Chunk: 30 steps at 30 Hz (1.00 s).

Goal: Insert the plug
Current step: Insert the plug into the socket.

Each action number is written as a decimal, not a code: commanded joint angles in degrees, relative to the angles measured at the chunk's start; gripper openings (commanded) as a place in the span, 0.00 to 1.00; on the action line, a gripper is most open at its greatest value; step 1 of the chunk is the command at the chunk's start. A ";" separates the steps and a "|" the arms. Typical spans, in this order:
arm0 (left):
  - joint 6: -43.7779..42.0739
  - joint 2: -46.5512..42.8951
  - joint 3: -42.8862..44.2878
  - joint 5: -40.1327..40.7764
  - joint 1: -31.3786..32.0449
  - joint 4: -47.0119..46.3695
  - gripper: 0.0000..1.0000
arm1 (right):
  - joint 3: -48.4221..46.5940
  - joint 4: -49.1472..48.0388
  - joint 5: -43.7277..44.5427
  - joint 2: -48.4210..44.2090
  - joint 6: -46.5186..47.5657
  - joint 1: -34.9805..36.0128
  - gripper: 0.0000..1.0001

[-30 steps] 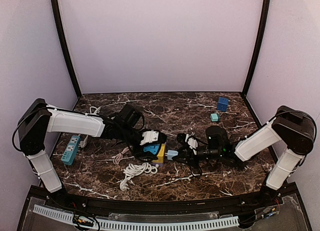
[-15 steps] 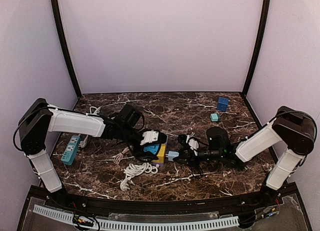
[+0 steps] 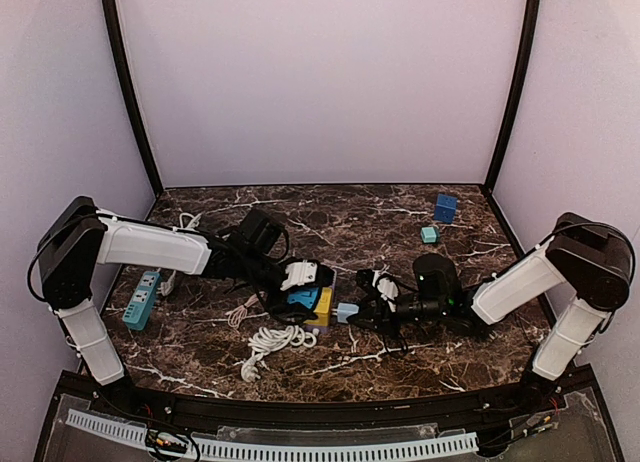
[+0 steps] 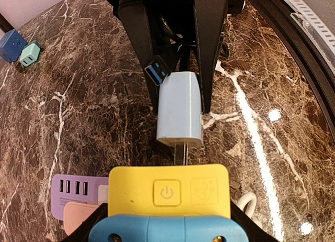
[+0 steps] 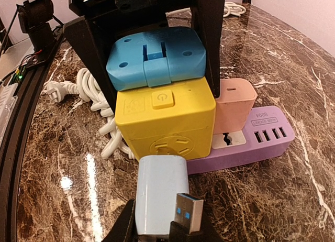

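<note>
R gripper is clamped on a pale blue plug, one black finger each side, low over the table. A black USB lead w/ a blue tongue is right beside the plug, its metal end free. The plug's front points straight at the side of a yellow socket cube, lined up w/ the round outlet there. From the L wrist cam there's a small gap btwn plug body and cube, w/ a metal prong showing across it, so it's not seated flush. Can't tell how far the prong is in.

L gripper is closed around a blue adapter that sits on top of the cube, fingers down both flanks, pinning the stack to the table.

Just beside the cube, on the far side: a pink charger plugged into a purple strip. Nearer the bases, a coiled white cord.

Well off to the L edge, a teal strip. Far R corner: a dark blue block and a small mint one, close together.
</note>
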<state>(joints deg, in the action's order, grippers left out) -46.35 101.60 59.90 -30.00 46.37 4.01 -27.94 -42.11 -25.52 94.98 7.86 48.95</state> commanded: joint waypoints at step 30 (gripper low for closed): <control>0.30 6.77 -4.91 2.35 -0.55 6.98 0.23 | -4.00 3.07 1.67 2.30 4.33 -0.08 0.00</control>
<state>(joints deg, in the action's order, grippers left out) -46.04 102.17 59.13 -32.84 45.50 2.17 -29.87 -40.93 -25.85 96.62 11.33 48.84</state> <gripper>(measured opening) 0.682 0.249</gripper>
